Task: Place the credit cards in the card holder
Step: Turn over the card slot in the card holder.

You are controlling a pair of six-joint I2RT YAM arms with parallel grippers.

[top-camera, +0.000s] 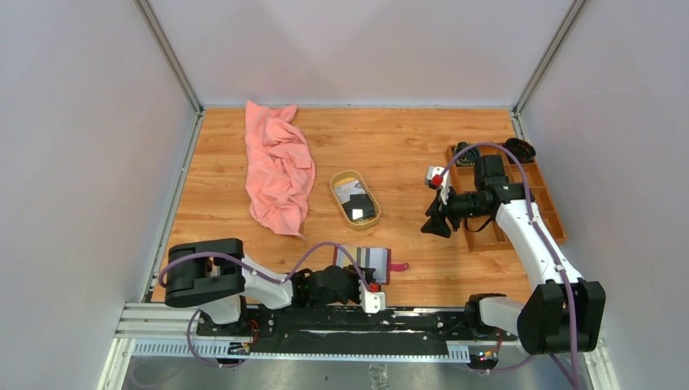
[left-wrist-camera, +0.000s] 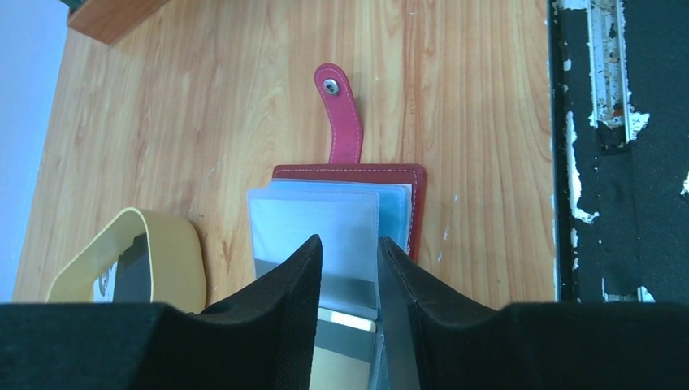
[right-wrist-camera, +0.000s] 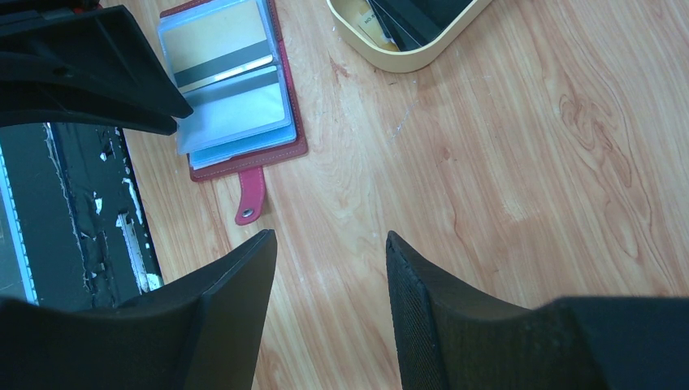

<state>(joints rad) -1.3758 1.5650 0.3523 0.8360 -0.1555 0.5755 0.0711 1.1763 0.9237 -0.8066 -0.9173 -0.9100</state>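
Note:
The dark red card holder (top-camera: 372, 262) lies open near the table's front edge, its snap tab (left-wrist-camera: 340, 114) pointing away from the left arm. Its clear sleeves hold a gold card with a black stripe (right-wrist-camera: 215, 45). My left gripper (left-wrist-camera: 349, 240) hovers low over the sleeves with its jaws a narrow gap apart and the sleeve pages showing between them. More cards (top-camera: 358, 208), black and pale, lie in the oval tan dish (top-camera: 337, 184). My right gripper (top-camera: 435, 223) is open and empty, in the air over bare wood to the right of the holder and the dish.
A crumpled pink cloth (top-camera: 279, 166) lies at the back left. A brown wooden compartment tray (top-camera: 552, 213) with dark items stands along the right wall. A black rail (top-camera: 366, 321) runs along the front edge, just in front of the holder.

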